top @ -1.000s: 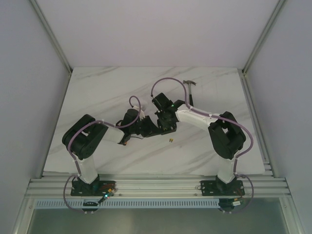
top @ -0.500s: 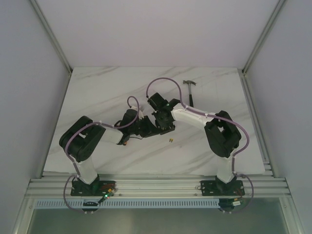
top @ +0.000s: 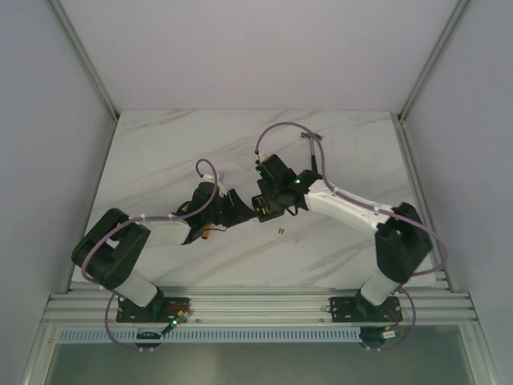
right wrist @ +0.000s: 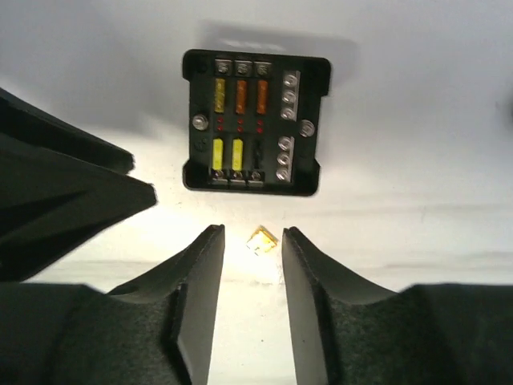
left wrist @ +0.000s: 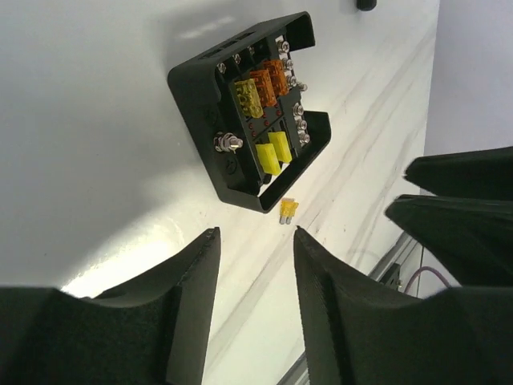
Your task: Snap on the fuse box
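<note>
Both arms are swinging outward since a second ago: in the top view the left elbow is dropping toward 8 o'clock, the right elbow is stretching out toward 4 o'clock, and both pairs of fingers, earlier bunched together at mid-counter, are now parting.

We are looking at a white counter [top: 160, 152] veined with grey, walled in by plain white panels, with a ribbed aluminium rail [top: 256, 305] along its near edge. A hammer [top: 308, 137] is lying toward 1 o'clock, close beside the right arm.

The left fingers [left wrist: 192, 289] are standing spread and are pinching nothing; bare counter is showing through the gap. The right fingers [right wrist: 196, 281] are spread too and are touching nothing. A loose yellow fuse [right wrist: 262, 239] is lying flat on the counter just past their tips, between them and the box.

The fuse box [right wrist: 255, 120] is sitting flat on the counter at 12 o'clock from the right fingers, apart from both pairs. From the left wrist it is showing at 12 o'clock as well, turned at an angle. Inside it, in the right wrist view, the far row is holding one yellow and two orange fuses; the near row is holding two yellow fuses beside one dark slot. Silver screw terminals are lining the 3 o'clock side and both ends. No clear lid is on it.
</note>
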You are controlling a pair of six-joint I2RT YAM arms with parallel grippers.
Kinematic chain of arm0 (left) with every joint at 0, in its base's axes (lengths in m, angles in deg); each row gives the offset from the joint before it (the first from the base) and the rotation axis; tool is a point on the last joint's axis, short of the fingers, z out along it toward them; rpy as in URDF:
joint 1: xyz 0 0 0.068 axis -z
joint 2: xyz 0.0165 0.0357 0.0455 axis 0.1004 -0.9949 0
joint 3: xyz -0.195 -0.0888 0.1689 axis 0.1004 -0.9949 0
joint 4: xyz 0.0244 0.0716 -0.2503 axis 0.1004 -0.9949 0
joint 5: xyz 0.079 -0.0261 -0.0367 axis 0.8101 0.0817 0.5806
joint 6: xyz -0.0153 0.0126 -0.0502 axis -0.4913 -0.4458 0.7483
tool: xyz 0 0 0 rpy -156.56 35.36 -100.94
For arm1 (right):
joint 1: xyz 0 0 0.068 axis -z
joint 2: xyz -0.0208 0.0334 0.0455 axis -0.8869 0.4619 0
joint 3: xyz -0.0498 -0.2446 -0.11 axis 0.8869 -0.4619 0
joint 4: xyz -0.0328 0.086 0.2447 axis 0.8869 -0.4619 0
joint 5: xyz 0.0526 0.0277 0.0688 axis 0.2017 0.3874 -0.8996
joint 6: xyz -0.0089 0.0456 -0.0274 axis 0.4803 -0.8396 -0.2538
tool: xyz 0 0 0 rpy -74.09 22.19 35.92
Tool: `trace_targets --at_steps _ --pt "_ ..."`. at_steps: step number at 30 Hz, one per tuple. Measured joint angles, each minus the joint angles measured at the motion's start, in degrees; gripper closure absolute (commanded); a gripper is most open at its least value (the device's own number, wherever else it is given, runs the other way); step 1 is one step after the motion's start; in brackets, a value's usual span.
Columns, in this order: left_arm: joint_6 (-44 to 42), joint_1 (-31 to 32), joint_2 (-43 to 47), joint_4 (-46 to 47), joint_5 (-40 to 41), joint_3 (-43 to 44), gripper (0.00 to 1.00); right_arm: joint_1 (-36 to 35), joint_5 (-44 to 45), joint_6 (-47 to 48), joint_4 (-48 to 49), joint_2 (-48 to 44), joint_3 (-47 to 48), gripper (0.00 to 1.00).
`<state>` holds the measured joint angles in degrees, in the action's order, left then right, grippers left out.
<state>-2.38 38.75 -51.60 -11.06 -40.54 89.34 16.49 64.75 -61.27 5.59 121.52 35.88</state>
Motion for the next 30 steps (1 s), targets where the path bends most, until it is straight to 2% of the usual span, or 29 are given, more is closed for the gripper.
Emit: trace_targets --at_steps 5,10,15,21,30 --pt "-1.33 0.0 5.2 -2.6 2.69 -1.66 0.36 0.02 2.62 -3.93 2.03 -7.91 -8.37 0.53" --pt "-2.36 0.0 9.73 -5.38 4.87 -3.06 0.23 0.02 3.96 -7.21 3.72 -9.25 -16.04 0.52" --pt "-3.19 0.0 14.25 -7.5 6.95 -3.76 0.11 -0.04 4.66 -9.49 7.39 -9.22 -18.75 0.5" --pt "-3.63 0.0 16.24 -9.2 8.87 -4.31 0.06 -0.68 5.86 -10.36 11.85 -6.69 -18.78 0.5" --pt "-3.89 0.0 16.37 -10.97 9.99 -4.5 0.01 -1.97 6.78 -10.58 12.39 -2.12 -18.78 0.49"
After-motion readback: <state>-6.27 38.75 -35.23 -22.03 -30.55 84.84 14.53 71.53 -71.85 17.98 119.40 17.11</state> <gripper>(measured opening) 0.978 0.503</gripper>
